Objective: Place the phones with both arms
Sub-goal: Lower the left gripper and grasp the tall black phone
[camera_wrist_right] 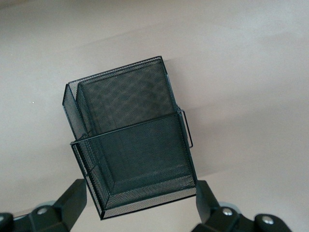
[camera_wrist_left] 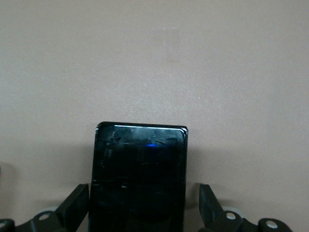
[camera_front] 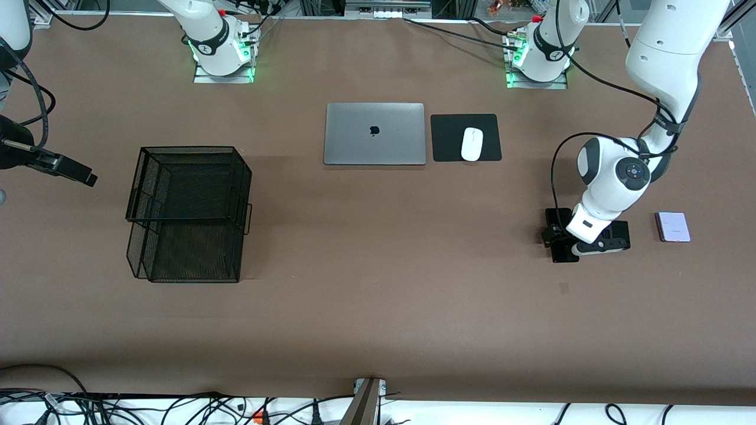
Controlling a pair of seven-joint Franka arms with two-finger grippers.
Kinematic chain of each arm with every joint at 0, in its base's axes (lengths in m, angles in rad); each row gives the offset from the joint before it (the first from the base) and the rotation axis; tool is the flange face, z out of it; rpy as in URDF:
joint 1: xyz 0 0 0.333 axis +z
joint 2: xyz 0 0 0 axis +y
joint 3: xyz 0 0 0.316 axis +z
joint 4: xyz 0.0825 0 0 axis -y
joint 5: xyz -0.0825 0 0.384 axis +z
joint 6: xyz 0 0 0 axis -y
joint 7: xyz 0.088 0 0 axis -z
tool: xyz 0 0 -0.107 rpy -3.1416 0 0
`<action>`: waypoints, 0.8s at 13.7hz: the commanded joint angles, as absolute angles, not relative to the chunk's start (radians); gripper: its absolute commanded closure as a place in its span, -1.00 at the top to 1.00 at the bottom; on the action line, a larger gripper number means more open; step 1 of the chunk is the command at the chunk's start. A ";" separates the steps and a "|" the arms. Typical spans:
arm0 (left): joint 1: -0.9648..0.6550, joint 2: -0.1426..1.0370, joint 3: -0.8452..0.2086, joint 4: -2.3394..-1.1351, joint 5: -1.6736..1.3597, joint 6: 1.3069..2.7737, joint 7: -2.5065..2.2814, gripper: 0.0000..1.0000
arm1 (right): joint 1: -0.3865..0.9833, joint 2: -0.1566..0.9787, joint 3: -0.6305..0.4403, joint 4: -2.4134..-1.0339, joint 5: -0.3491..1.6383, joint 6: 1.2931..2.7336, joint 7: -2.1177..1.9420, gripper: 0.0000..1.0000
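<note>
A black phone [camera_front: 565,255] lies flat on the brown table toward the left arm's end. My left gripper [camera_front: 563,235] is low over it and open. In the left wrist view the black phone [camera_wrist_left: 140,164] lies between the two fingers [camera_wrist_left: 73,205], with a narrow gap on each side. The hand covers much of it in the front view. A pale lavender phone [camera_front: 672,227] lies beside it, closer to the table's end. My right gripper [camera_front: 80,174] hangs open and empty in the air toward the right arm's end, over the table beside the basket. Between its fingers [camera_wrist_right: 72,203] the right wrist view shows only the table and basket.
A black two-tier wire mesh basket [camera_front: 189,212] stands toward the right arm's end, also the mesh basket [camera_wrist_right: 130,145] in the right wrist view. A closed grey laptop [camera_front: 374,134] and a white mouse [camera_front: 472,144] on a black pad [camera_front: 449,141] lie near the arms' bases.
</note>
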State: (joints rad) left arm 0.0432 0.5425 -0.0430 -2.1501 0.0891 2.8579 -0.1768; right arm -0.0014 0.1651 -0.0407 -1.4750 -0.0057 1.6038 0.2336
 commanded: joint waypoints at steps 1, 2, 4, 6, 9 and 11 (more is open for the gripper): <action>0.041 0.546 -0.038 -2.154 0.159 2.873 -0.179 1.00 | -0.008 0.153 -0.034 -1.486 -0.011 1.612 0.225 1.00; 0.041 0.546 -0.038 -2.155 0.161 2.873 -0.172 1.00 | -0.008 0.153 -0.034 -1.486 -0.012 1.614 0.225 1.00; 0.044 0.551 -0.040 -2.154 0.161 2.873 -0.166 1.00 | -0.008 0.153 -0.034 -1.486 -0.011 1.614 0.225 1.00; 0.051 0.560 -0.040 -2.154 0.161 2.875 -0.166 0.49 | -0.008 0.153 -0.034 -1.486 -0.011 1.614 0.225 1.00; 0.061 0.566 -0.041 -2.151 0.161 2.876 -0.166 -0.51 | -0.008 0.153 -0.034 -1.488 -0.011 1.612 0.224 1.00; 0.069 0.568 -0.041 -2.146 0.160 2.875 -0.172 -0.99 | -0.008 0.150 -0.034 -1.486 -0.011 1.609 0.225 1.00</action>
State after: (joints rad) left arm 0.0490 0.5403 -0.0444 -2.1524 0.1433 2.8640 -0.1743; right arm -0.0014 0.1651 -0.0406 -1.4753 -0.0057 1.6039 0.2336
